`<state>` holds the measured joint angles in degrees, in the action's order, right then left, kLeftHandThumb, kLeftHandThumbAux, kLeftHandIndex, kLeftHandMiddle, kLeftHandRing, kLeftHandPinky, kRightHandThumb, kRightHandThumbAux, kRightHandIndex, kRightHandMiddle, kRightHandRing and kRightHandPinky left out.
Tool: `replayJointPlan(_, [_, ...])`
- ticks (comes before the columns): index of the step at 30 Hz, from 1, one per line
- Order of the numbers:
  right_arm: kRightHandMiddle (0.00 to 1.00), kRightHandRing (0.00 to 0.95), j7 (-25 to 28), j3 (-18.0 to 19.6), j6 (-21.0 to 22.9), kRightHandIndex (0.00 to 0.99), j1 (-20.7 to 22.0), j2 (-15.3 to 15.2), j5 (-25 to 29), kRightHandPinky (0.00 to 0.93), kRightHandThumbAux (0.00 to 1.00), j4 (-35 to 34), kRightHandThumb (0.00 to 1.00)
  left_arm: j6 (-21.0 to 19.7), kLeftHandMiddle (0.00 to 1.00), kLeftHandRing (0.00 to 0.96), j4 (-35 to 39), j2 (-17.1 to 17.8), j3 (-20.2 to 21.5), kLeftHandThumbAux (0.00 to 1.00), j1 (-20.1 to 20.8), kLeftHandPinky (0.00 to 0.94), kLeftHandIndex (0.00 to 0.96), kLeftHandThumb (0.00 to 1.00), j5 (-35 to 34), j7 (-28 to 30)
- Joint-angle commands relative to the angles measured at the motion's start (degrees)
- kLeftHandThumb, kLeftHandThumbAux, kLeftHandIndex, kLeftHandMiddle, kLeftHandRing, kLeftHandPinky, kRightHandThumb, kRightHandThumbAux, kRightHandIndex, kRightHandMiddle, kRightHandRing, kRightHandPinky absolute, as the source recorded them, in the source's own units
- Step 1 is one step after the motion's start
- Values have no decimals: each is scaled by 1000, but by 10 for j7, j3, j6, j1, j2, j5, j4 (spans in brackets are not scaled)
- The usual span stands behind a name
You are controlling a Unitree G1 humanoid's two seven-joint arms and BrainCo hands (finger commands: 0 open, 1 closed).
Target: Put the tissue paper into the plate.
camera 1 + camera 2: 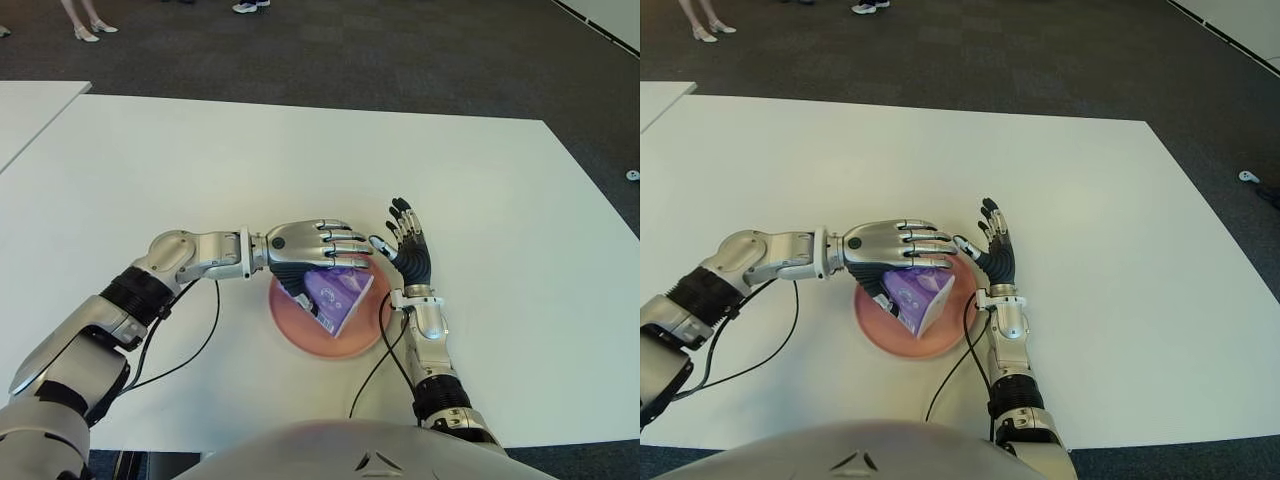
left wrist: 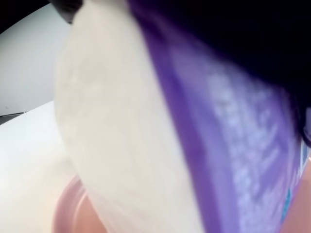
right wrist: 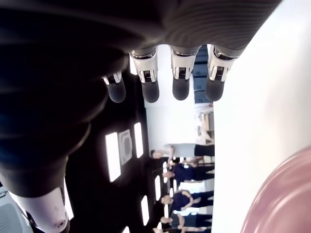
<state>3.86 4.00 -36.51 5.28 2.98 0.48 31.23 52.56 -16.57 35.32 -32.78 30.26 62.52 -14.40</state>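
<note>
A purple and white tissue paper pack (image 1: 340,293) hangs tilted over the pink plate (image 1: 298,338) near the table's front edge, its lower corner down inside the plate. My left hand (image 1: 315,246) reaches in from the left and lies over the top of the pack, fingers across it and thumb under, gripping it. The left wrist view is filled by the pack (image 2: 218,145), with the plate's rim (image 2: 65,211) beneath. My right hand (image 1: 405,243) stands just right of the plate, fingers (image 3: 180,87) spread and pointing away from me, holding nothing.
The white table (image 1: 300,160) stretches wide beyond the plate. Black cables (image 1: 205,340) hang from both forearms near the front edge. A second white table (image 1: 25,110) shows at the far left. People's feet (image 1: 85,30) stand on the dark carpet beyond.
</note>
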Motion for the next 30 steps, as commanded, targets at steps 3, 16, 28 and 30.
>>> replayJointPlan(3, [0,0,1,10,2,1,-49,6,19,0,708,62,123,-3,0,0,-12,4,-9,336,-10,0,0,16,22,-37])
replayJointPlan(16, [0,0,7,5,10,0,-54,5,16,0,688,52,129,-14,0,0,-22,5,-16,334,-5,0,0,4,44,-77])
replayJointPlan(28, [0,0,15,5,4,3,-58,7,23,0,703,50,130,-12,0,0,-49,-6,-14,319,-8,0,0,0,16,-97])
replayJointPlan(30, [0,0,19,6,4,5,-58,8,27,1,705,50,129,-12,0,0,-54,-8,-12,317,-9,0,0,0,10,-102])
